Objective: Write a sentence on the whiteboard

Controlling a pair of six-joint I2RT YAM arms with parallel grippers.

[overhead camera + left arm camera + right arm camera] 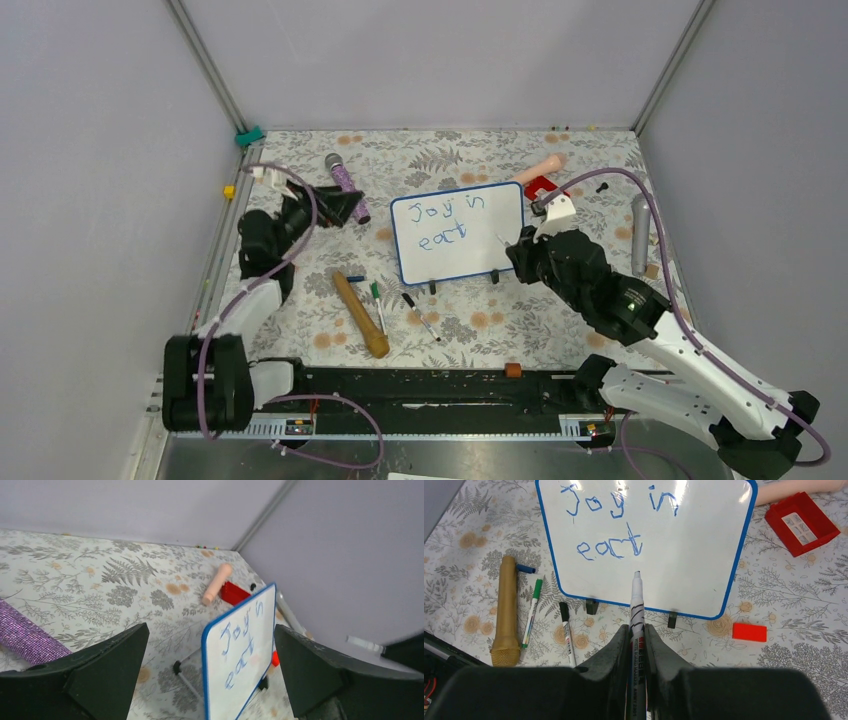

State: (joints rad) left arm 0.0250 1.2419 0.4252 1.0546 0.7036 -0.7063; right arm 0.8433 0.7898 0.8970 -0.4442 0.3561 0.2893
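Observation:
The whiteboard [458, 238] stands on its black feet mid-table, its blue frame tilted back. The sentence [616, 525] on it reads "Joy in" with "eact" below, in blue. It also shows at a slant in the left wrist view [240, 645]. My right gripper [637, 630] is shut on a white whiteboard marker [637, 600], whose tip points at the board just below the second line; whether it touches I cannot tell. In the top view the right gripper [527, 243] sits at the board's right edge. My left gripper [210, 667] is open and empty, left of the board.
A wooden microphone [360, 315], a green pen [377, 305] and a black-capped marker [420, 315] lie in front of the board. A purple microphone [346, 187] lies beside the left gripper. A red tray [801, 522], a red block [749, 632], a pink handle [540, 167] and a grey microphone [639, 235] lie right.

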